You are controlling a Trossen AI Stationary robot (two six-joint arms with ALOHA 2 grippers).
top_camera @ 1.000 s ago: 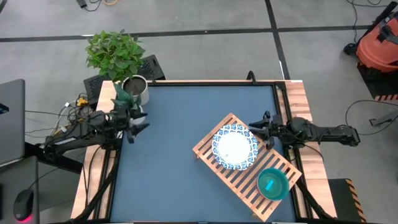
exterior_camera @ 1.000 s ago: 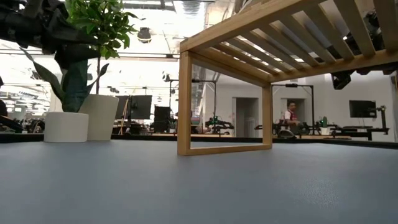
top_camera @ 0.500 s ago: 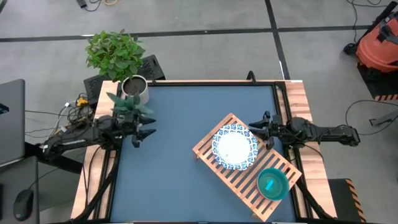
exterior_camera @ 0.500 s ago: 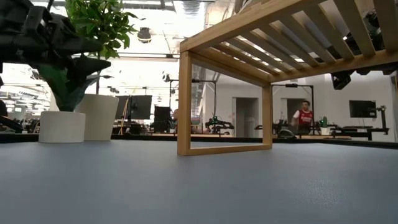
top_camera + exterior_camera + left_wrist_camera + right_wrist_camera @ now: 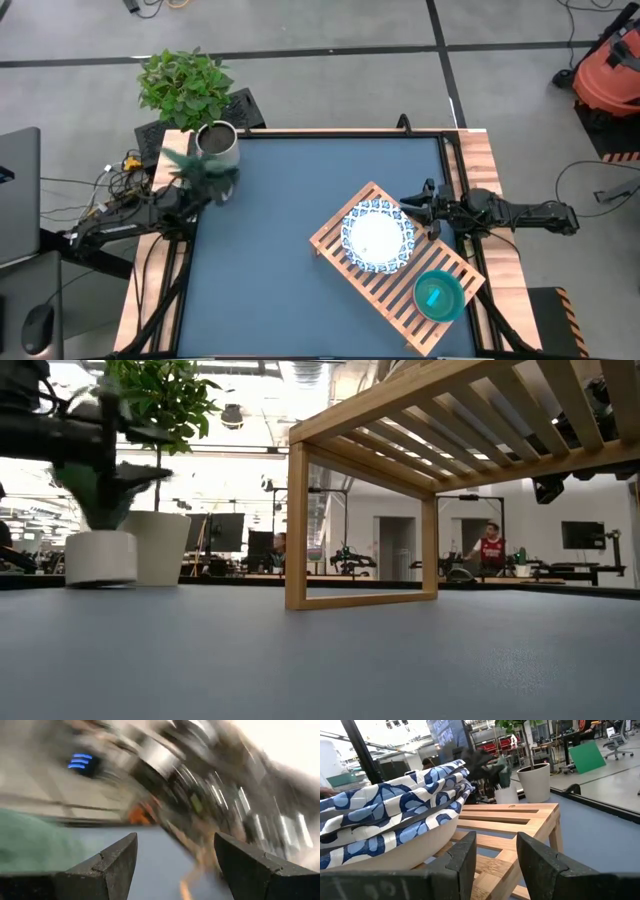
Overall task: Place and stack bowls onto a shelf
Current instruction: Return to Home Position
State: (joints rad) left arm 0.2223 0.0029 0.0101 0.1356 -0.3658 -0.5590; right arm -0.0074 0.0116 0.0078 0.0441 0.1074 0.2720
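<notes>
Several white bowls with blue patterned rims [image 5: 377, 236] sit nested on the light-wood slatted shelf [image 5: 398, 290]. The teal bowl [image 5: 438, 296] stands on the shelf's near right end. The magenta and orange-red bowls are out of view. My right gripper [image 5: 428, 212] is open and level at the right rim of the white bowls [image 5: 390, 810], above the shelf [image 5: 520, 815]. My left gripper [image 5: 205, 192] is open near the table's far left corner, blurred, beside dark green leaves [image 5: 200, 170]. Nothing lies between its fingers [image 5: 175, 870].
A pale cylindrical pot [image 5: 217, 145] stands at the far left corner, with a leafy plant [image 5: 185, 85] behind it. In the low view, two white pots [image 5: 100, 558] stand left of the shelf's leg [image 5: 296, 530]. The dark blue tabletop [image 5: 270, 250] lies between the arms.
My left gripper has moved slightly farther toward the far left corner, turning fast enough to blur its wrist view. The dark green leaves beside it have shifted with it. My right arm has kept still.
</notes>
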